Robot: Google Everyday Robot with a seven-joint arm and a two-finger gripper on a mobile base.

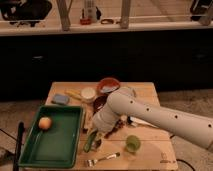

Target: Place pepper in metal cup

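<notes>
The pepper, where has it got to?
The pepper hangs low over the wooden table, under the gripper, between the green tray and the green cup.

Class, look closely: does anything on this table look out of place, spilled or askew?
Some dark bits look spilled by the brown bowl. The fork lies askew near the table's front edge. The gripper is low over the pepper, beside the tray.

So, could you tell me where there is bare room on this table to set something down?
Bare wood lies right of the translucent green cup, toward the table corner. The green tray floor is free below the orange fruit. The middle is crowded: the gripper hangs by the pepper, with the brown bowl and fork nearby.
</notes>
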